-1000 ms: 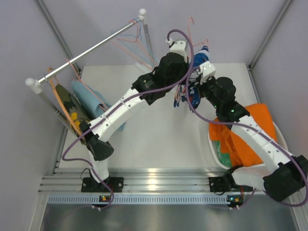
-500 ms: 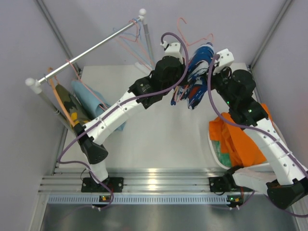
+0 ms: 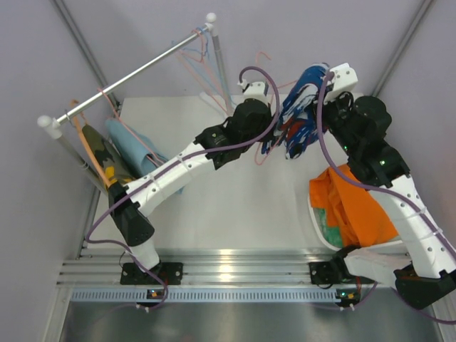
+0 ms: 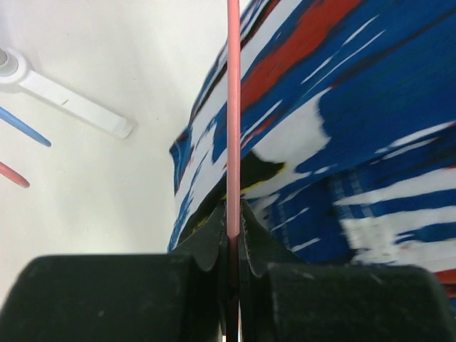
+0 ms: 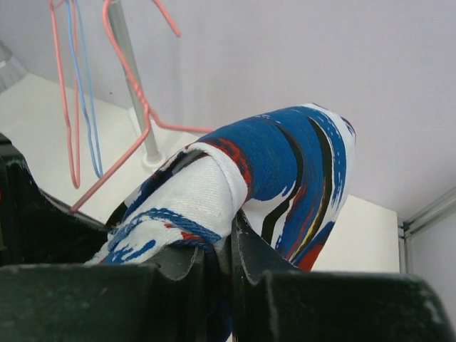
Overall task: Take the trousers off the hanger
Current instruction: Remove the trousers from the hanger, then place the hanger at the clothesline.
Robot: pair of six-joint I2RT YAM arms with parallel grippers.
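Observation:
The blue-and-white patterned trousers (image 3: 301,114) hang in the air at the back middle of the top view, between my two grippers. My left gripper (image 4: 233,217) is shut on the pink wire hanger (image 4: 233,107), with the trousers (image 4: 356,142) just to its right. My right gripper (image 5: 226,239) is shut on a fold of the same trousers (image 5: 285,164) and holds it high. The hanger's pink hook (image 3: 265,55) shows behind the left wrist. Orange trousers (image 3: 360,206) and mint green ones (image 3: 329,222) lie in the basket. Light blue (image 3: 135,149) and camouflage trousers (image 3: 107,160) hang on the rail.
A metal rail (image 3: 128,75) on white-capped posts runs diagonally at the back left, with empty pink and blue hangers (image 3: 203,60) near its far end. A white basket (image 3: 317,228) stands at the right. The rail's post and its white foot (image 5: 153,158) are behind the trousers.
My right gripper has risen and moved right and back with the patterned trousers, pulling them away from the hanger. My left gripper stays shut on the hanger, shifting slightly.

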